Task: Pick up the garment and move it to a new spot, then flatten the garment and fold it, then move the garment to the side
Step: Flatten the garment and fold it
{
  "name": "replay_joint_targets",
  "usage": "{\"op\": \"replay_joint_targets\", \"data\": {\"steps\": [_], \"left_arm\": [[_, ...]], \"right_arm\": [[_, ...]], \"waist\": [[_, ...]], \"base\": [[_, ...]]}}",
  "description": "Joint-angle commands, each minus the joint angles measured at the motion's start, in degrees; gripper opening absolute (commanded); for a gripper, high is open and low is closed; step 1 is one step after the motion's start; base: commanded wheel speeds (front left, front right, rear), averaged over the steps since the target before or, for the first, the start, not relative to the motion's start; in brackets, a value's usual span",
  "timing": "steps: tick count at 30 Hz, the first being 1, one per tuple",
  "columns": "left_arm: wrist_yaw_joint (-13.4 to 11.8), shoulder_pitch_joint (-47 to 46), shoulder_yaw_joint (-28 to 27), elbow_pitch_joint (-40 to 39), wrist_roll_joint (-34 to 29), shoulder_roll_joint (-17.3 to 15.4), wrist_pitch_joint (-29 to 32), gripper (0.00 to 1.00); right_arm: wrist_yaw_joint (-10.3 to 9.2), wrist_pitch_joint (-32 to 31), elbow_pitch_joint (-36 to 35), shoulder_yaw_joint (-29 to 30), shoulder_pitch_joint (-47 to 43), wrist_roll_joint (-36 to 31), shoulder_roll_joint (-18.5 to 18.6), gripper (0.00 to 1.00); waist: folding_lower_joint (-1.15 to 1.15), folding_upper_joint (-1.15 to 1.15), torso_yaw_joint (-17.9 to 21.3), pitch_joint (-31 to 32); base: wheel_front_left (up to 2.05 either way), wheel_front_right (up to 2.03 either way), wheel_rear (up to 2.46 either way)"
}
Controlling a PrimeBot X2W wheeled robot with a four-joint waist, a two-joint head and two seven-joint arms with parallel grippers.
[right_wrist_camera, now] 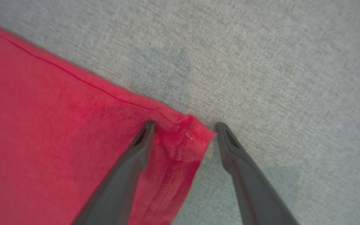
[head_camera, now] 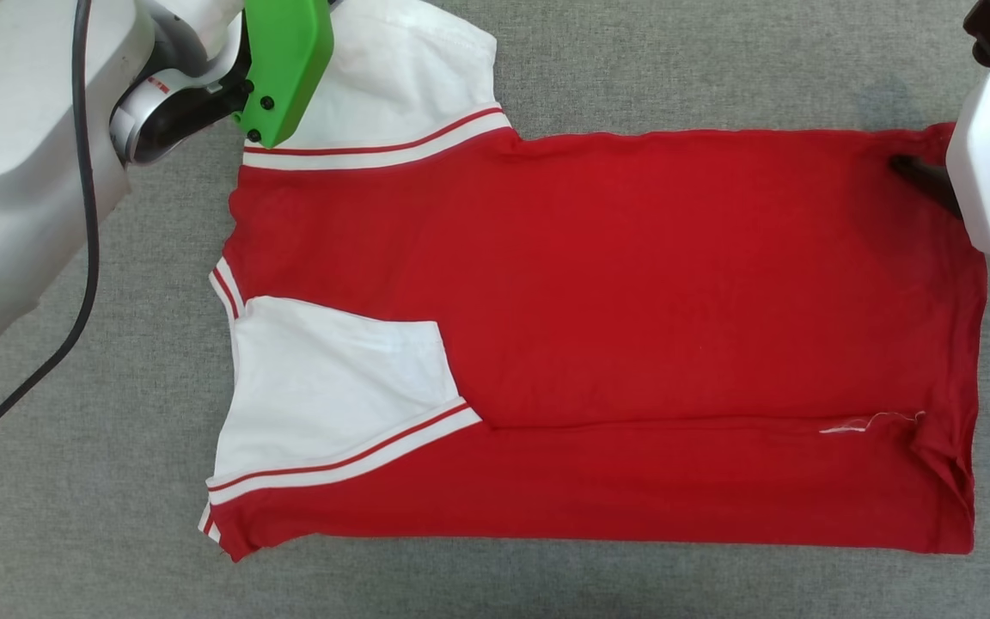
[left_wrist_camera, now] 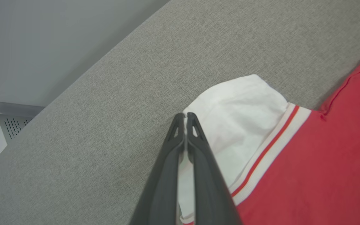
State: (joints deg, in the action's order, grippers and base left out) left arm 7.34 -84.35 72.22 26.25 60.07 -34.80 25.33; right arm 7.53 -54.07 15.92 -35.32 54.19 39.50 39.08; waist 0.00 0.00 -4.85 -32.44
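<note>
"Head view, from the left: what lies there?" the 1st observer asks.

"The pale left arm (head_camera: 22, 155), its green housing (head_camera: 284, 64) over the far white sleeve (head_camera: 392, 77)," the 2nd replies. "In the left wrist view the left pincer (left_wrist_camera: 185, 116) is closed, tips together at that sleeve's edge. Whether any cloth is nipped between them cannot be told."

"And the garment?"

"The garment (head_camera: 632, 284) lies flat on the grey tabletop (head_camera: 117, 533), collar end to the left and hem to the right. The near white sleeve (head_camera: 332, 378) is folded in onto the red body, and the near long edge is folded over as well."

"And at the right?"

"The right wrist view shows the right pincer (right_wrist_camera: 185, 126) standing open at the hem's far corner (right_wrist_camera: 195, 137). 1 finger (right_wrist_camera: 136, 150) rests on the red cloth and the other on bare tabletop, with the corner between the 2."
</note>
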Motion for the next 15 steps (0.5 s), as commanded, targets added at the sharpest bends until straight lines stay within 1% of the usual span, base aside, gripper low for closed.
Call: {"op": "replay_joint_targets", "data": {"steps": [1,2,3,9,15], "left_arm": [[0.14,-0.62,0.18,-0.01,0.42,-0.13,-0.39,0.0],[0.14,-0.53,0.27,0.11,0.53,-0.27,-0.51,0.0],[0.14,-0.44,0.33,0.17,0.62,-0.39,-0.61,0.0],[0.14,1.16,0.65,0.48,1.17,-1.57,-2.36,0.0],[0.14,5.21,0.9,-1.91,1.14,-3.81,-4.34,0.0]], "right_arm": [[-0.04,0.69,2.41,-2.64,-2.27,0.8,-1.28,1.0],[-0.04,1.82,2.43,-3.35,-2.02,0.86,-1.07,0.19],[-0.04,2.98,2.38,-3.74,-1.79,0.91,-0.94,0.0],[-0.04,11.86,2.49,-4.33,-0.73,2.15,-0.42,0.0],[-0.04,20.62,1.34,-3.1,-3.35,4.47,0.49,0.0]], "waist": [[0.0,0.0,0.04,0.13],[0.0,0.0,0.15,0.29],[0.0,0.0,0.22,0.44],[0.0,0.0,0.79,3.31],[0.0,0.0,0.7,8.57]], "base": [[0.0,0.0,0.0],[0.0,0.0,0.0],[0.0,0.0,0.0],[0.0,0.0,0.0],[0.0,0.0,0.0]]}}
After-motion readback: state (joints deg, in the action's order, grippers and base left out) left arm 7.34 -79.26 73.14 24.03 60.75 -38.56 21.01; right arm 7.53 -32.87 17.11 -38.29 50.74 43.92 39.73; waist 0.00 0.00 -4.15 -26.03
